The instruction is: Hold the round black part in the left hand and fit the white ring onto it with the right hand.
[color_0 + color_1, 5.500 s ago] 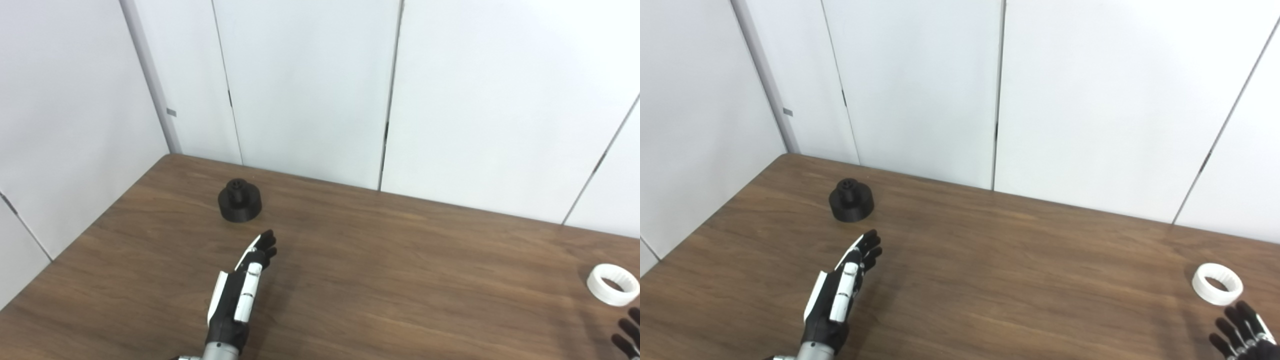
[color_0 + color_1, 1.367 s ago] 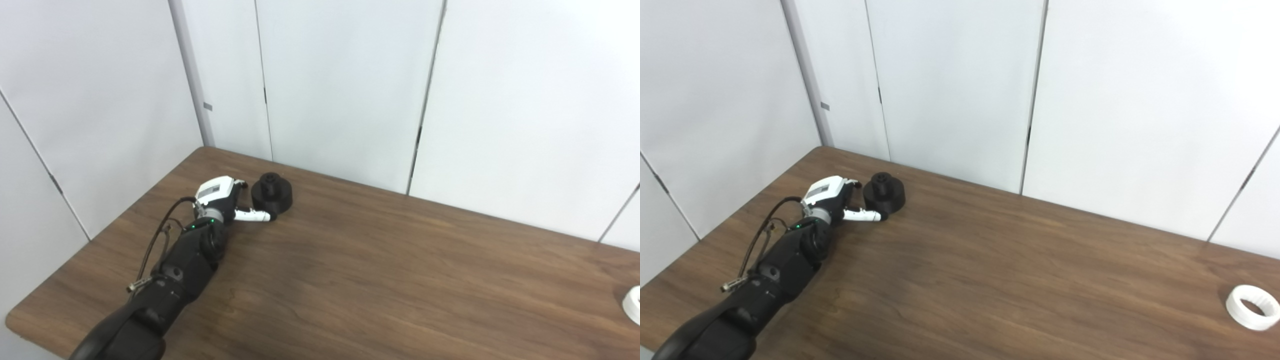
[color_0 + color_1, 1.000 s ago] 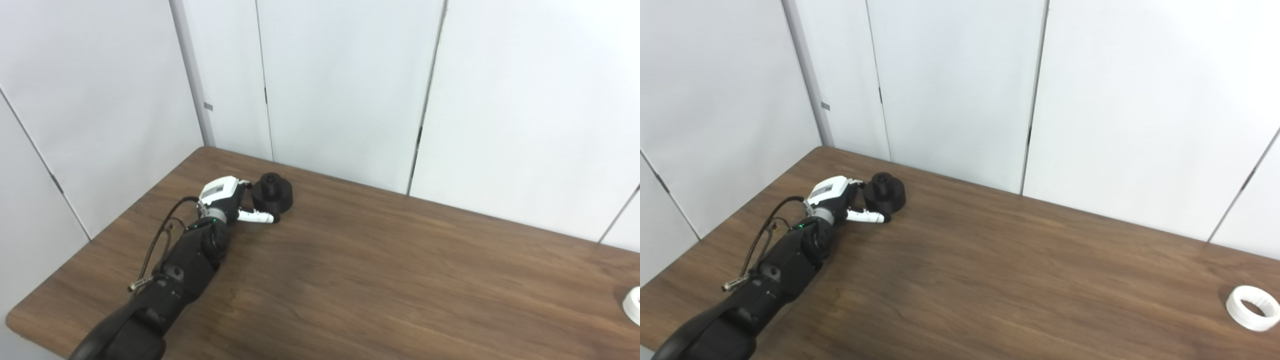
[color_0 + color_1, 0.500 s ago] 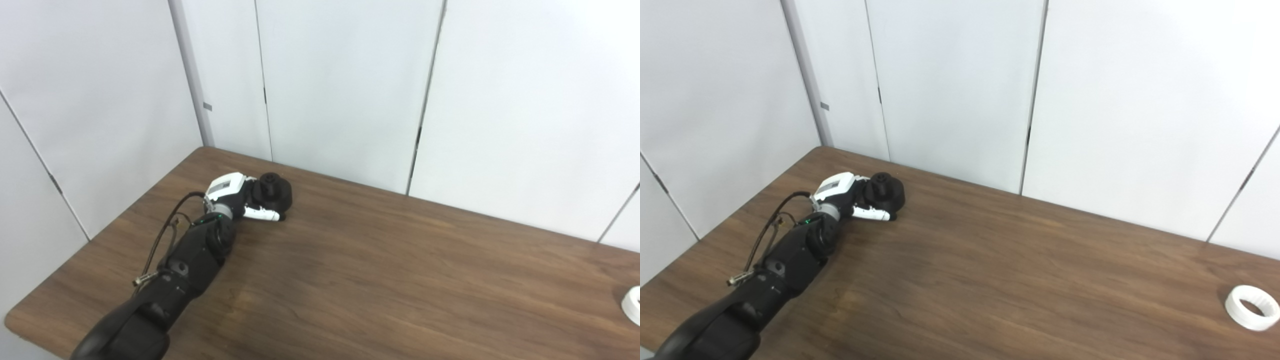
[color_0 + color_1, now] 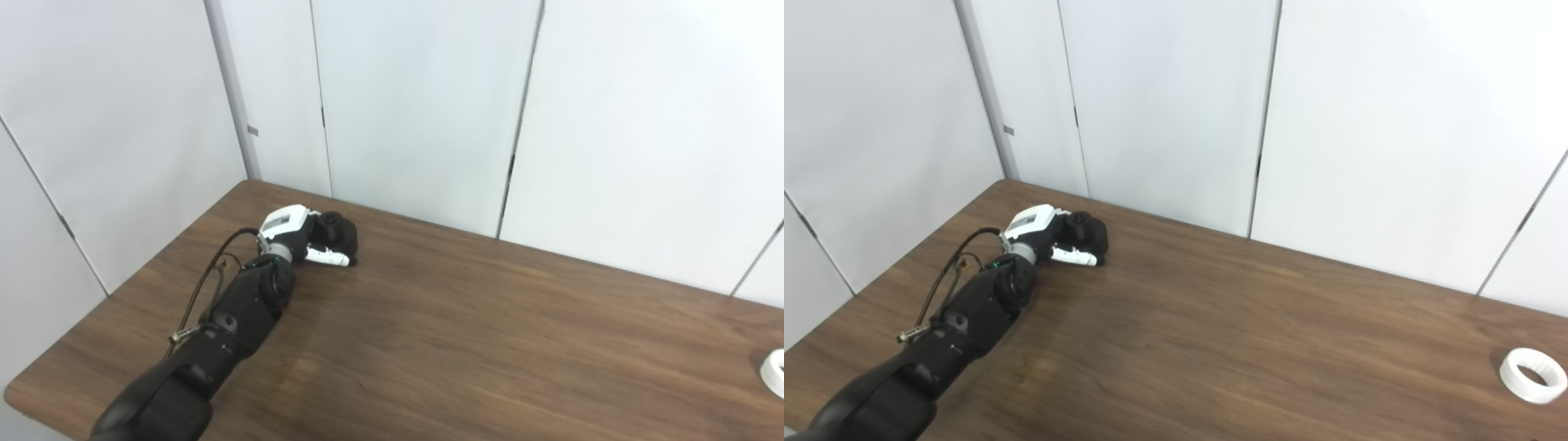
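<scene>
The round black part (image 5: 342, 231) sits near the table's far left corner, its small hub on top. My left hand (image 5: 301, 235) reaches it from the left with the fingers still open around its far side and the white thumb against its near side. The hand hides the part's left half; it also shows in the right eye view (image 5: 1092, 234). The white ring (image 5: 1532, 375) lies flat on the table at the far right, cut by the picture edge in the left eye view (image 5: 775, 372). My right hand is out of view.
The brown wooden table (image 5: 490, 343) is bounded by white wall panels at the back and on the left. My left forearm (image 5: 233, 318) lies stretched diagonally over the table's left part, with a cable along it.
Over the last second my left hand has slid further forward, its fingers and thumb still open around the black part. The ring has not moved.
</scene>
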Motion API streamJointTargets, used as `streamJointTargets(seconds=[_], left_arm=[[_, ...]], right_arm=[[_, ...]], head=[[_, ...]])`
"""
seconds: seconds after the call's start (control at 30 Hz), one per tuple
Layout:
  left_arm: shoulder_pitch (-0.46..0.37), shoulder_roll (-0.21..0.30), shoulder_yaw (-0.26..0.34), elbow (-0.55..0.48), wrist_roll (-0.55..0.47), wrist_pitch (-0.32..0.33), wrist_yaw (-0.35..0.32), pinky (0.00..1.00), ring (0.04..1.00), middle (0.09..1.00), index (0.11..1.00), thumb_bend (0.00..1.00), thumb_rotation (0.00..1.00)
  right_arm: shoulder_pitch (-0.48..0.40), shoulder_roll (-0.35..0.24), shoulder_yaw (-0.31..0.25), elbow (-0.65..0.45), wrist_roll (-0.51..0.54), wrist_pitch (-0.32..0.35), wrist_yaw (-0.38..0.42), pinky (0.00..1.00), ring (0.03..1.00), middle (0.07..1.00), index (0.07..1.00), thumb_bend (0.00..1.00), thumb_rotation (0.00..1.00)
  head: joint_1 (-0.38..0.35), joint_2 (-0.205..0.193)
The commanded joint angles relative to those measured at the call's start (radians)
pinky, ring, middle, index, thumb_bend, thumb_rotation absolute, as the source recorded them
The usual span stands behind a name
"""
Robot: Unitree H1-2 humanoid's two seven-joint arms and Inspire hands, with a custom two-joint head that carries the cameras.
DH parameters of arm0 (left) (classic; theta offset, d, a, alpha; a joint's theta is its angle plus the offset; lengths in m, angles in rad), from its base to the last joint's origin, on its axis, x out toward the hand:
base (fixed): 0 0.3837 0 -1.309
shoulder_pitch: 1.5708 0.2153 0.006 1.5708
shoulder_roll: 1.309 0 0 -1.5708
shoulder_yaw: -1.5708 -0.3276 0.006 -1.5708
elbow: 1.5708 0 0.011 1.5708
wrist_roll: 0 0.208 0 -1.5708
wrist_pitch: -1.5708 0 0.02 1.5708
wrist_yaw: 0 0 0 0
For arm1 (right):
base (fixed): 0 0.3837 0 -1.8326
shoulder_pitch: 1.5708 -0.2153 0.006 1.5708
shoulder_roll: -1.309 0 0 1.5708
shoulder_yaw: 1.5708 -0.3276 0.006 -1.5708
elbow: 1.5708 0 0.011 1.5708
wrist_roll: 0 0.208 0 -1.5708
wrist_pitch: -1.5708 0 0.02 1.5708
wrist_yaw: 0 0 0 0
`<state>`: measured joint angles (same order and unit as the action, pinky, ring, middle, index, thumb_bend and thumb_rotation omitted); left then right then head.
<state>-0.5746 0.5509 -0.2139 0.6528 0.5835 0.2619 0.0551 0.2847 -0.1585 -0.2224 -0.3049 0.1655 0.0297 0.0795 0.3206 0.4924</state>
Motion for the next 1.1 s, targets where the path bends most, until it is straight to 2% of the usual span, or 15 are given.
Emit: streamJointTargets(seconds=[0.0,0.2,0.27,0.33,0.37,0.4,0.43,0.47,0.53,0.67,1.07], left_arm=[[-0.057,0.017,0.005,-0.016,0.008,-0.011,0.022,1.0,1.0,0.957,0.839,1.0,0.54],[-0.057,0.017,0.003,-0.008,0.012,-0.013,0.035,1.0,0.994,0.93,0.79,1.0,0.53],[-0.058,0.013,0.008,-0.003,0.006,-0.015,0.041,1.0,0.987,0.909,0.715,1.0,0.47],[-0.057,0.013,0.007,0.005,0.008,-0.026,0.055,1.0,0.972,0.883,0.635,0.95,0.39],[-0.056,0.011,0.009,0.01,0.009,-0.031,0.068,1.0,0.972,0.883,0.635,0.95,0.39],[-0.057,0.009,0.011,0.019,0.009,-0.036,0.084,1.0,0.961,0.866,0.582,0.91,0.33],[-0.057,0.006,0.014,0.025,0.007,-0.04,0.097,1.0,0.951,0.851,0.534,0.72,0.2],[-0.056,0.003,0.018,0.026,0.004,-0.044,0.109,1.0,0.94,0.834,0.503,0.61,0.12],[-0.053,0.0,0.021,0.029,0.006,-0.05,0.128,1.0,0.919,0.795,0.484,0.55,0.07],[-0.051,-0.003,0.019,0.051,0.008,-0.067,0.158,0.98,0.893,0.754,0.479,0.52,0.05],[-0.036,0.0,0.008,0.039,0.009,-0.064,0.156,0.94,0.878,0.764,0.48,0.52,0.05]], right_arm=[[-0.012,-0.009,-0.001,-0.034,-0.003,-0.026,-0.003,0.61,0.808,0.827,0.813,0.5,1.0],[-0.011,-0.007,-0.002,-0.036,-0.006,-0.021,-0.009,0.62,0.807,0.824,0.814,0.53,1.0],[-0.011,-0.006,-0.002,-0.039,-0.001,-0.021,-0.007,0.62,0.808,0.825,0.809,0.52,1.0],[-0.011,-0.008,-0.002,-0.039,0.003,-0.02,-0.006,0.62,0.8,0.823,0.807,0.51,1.0],[-0.011,-0.009,-0.003,-0.038,0.004,-0.018,-0.005,0.62,0.8,0.823,0.807,0.51,1.0],[-0.011,-0.01,-0.003,-0.036,0.004,-0.018,-0.005,0.62,0.803,0.826,0.812,0.52,1.0],[-0.011,-0.01,-0.003,-0.035,0.006,-0.02,-0.004,0.62,0.807,0.83,0.816,0.52,1.0],[-0.011,-0.01,-0.004,-0.034,0.008,-0.022,-0.003,0.62,0.807,0.832,0.818,0.51,1.0],[-0.01,-0.011,-0.004,-0.034,0.01,-0.022,-0.002,0.63,0.805,0.833,0.818,0.51,1.0],[-0.009,-0.014,-0.005,-0.036,0.011,-0.022,-0.002,0.63,0.807,0.83,0.812,0.52,1.0],[-0.01,-0.007,-0.001,-0.042,-0.002,-0.021,-0.009,0.66,0.825,0.836,0.819,0.52,1.0]], head=[[0.001,0.001],[-0.001,0.004],[-0.001,0.006],[-0.001,0.006],[0.001,0.005],[0.0,0.006],[0.0,0.006],[0.0,0.006],[0.001,0.006],[0.003,0.01],[-0.024,0.023]])
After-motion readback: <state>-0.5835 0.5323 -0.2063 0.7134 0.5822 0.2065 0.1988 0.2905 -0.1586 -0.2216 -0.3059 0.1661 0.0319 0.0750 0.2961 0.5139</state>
